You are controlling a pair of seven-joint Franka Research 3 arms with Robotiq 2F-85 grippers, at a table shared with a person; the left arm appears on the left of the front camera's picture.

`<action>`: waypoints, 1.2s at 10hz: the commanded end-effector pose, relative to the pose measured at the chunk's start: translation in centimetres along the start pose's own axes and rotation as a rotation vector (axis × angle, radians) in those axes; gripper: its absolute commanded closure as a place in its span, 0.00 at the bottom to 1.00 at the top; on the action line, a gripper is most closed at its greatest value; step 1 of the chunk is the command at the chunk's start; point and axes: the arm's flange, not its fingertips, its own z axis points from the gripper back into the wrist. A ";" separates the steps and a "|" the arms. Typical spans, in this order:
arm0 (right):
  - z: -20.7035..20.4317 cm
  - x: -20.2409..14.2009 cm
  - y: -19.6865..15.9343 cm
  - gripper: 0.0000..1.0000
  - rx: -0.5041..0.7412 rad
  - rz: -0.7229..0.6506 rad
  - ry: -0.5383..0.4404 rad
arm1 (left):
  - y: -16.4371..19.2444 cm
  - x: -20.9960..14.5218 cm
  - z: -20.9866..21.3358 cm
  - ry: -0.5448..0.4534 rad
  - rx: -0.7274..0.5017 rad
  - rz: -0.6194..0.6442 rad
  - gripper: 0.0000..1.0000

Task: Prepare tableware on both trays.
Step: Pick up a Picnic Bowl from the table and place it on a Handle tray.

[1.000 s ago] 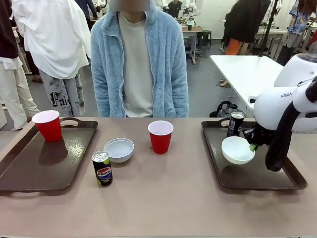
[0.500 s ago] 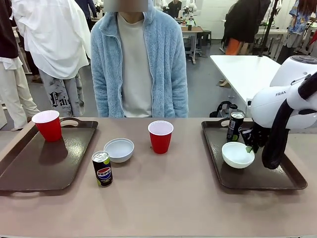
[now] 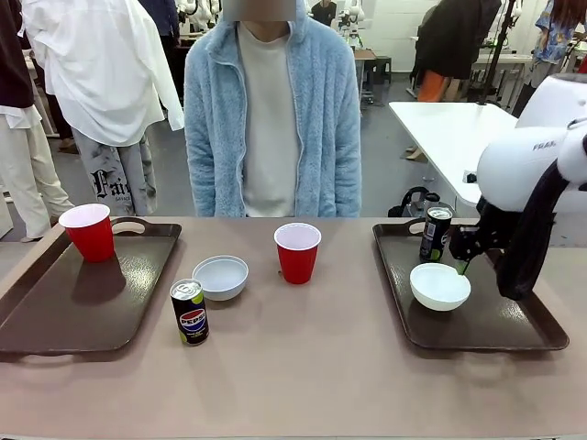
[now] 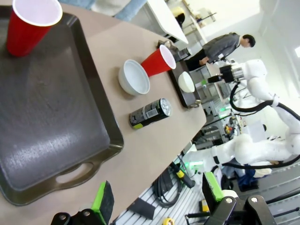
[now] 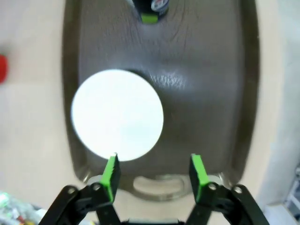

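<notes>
The right tray (image 3: 500, 323) holds a white bowl (image 3: 440, 286) and a black can (image 3: 436, 234). My right gripper (image 3: 463, 259) hangs open just above the bowl's far right rim, holding nothing. From the right wrist view the bowl (image 5: 117, 115) lies on the tray (image 5: 211, 93) ahead of the open gripper (image 5: 154, 171), apart from it, with the can (image 5: 151, 9) beyond. The left tray (image 3: 64, 312) carries one red cup (image 3: 89, 231). Another bowl (image 3: 221, 276), can (image 3: 190, 312) and red cup (image 3: 297, 252) stand on the bare table. My left gripper (image 4: 157, 194) is open short of the left tray's (image 4: 47, 131) near handle.
A person in a light blue fleece jacket (image 3: 271, 119) stands at the far edge, hands out of sight. Other people and a white table (image 3: 449, 137) are behind. Bare tabletop (image 3: 303, 367) runs between the trays and along the near edge.
My right gripper opened, let go of the bowl onto the right tray, and rose back from it. The person shifted slightly to the right.
</notes>
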 end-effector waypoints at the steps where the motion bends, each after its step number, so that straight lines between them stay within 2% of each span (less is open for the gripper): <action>1: 3.9 -1.1 0.6 0.00 -0.041 0.003 0.008 | 0.0 0.1 0.0 -0.008 -0.012 -0.003 0.00; 4: 8.2 -1.7 1.5 0.00 -0.091 0.009 0.022 | 0.0 0.1 0.0 -0.008 -0.012 -0.003 0.00; 5: 6.1 -1.9 0.8 0.00 -0.029 0.020 0.001 | 0.0 0.1 0.0 -0.008 -0.012 -0.003 0.00; 12: 6.1 -1.9 0.8 0.00 -0.029 0.020 0.001 | 0.0 0.1 0.0 -0.008 -0.012 -0.003 0.00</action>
